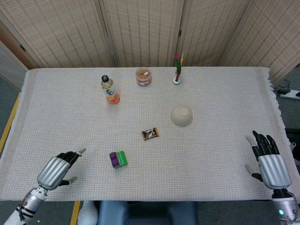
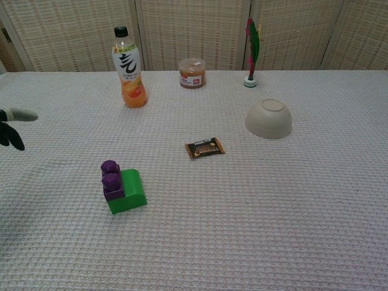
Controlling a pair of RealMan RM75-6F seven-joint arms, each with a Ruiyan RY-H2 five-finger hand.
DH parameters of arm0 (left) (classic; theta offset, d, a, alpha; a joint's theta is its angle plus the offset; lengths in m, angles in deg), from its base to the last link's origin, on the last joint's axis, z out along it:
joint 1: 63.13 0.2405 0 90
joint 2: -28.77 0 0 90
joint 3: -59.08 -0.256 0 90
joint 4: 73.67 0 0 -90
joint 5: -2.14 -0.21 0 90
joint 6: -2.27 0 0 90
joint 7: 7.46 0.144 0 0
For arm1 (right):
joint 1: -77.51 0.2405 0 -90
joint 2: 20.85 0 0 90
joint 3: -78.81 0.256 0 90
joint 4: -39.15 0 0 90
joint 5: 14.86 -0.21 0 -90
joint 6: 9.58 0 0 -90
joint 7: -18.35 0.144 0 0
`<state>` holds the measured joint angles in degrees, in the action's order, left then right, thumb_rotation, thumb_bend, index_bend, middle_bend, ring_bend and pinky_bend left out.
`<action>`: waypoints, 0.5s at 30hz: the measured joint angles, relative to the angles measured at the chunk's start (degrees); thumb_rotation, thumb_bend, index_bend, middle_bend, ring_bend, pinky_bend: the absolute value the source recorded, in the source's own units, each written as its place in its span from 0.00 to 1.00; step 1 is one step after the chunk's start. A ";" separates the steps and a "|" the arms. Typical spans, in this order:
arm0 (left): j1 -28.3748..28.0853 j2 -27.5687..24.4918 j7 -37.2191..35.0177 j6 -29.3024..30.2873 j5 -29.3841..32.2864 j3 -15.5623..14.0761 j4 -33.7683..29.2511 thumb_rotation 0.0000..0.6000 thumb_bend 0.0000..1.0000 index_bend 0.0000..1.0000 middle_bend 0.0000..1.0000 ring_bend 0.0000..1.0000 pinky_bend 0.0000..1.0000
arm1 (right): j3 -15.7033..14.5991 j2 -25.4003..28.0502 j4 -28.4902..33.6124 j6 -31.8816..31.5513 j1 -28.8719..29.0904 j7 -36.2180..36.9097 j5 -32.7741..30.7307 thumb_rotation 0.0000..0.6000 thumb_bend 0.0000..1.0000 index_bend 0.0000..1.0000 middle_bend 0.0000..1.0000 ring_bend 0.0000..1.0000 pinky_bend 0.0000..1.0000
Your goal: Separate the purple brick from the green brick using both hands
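Note:
The purple brick (image 1: 113,159) (image 2: 111,180) is joined to the left side of the green brick (image 1: 122,159) (image 2: 129,191); the pair lies on the table's front left. My left hand (image 1: 58,168) hovers open to the left of the bricks, apart from them; only its fingertips (image 2: 12,124) show at the chest view's left edge. My right hand (image 1: 268,161) is open near the table's front right corner, far from the bricks, and does not show in the chest view.
A snack bar (image 1: 150,134) lies mid-table, an upturned beige bowl (image 1: 181,115) right of it. A juice bottle (image 1: 109,90), a small lidded jar (image 1: 143,76) and a feather shuttlecock (image 1: 176,70) stand along the back. Folding screens close the far side.

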<state>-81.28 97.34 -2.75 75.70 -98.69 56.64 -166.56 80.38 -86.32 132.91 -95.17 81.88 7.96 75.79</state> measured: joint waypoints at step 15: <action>-10.15 3.58 -5.36 -8.75 5.02 6.40 -1.54 1.00 0.23 0.39 1.00 1.00 1.00 | 1.67 -0.96 -1.11 3.68 2.84 3.60 -1.86 1.00 0.30 0.00 0.00 0.00 0.00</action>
<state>-91.43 100.92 -8.11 66.96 -93.67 63.03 -168.10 82.05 -87.27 131.80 -91.48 84.73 11.56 73.94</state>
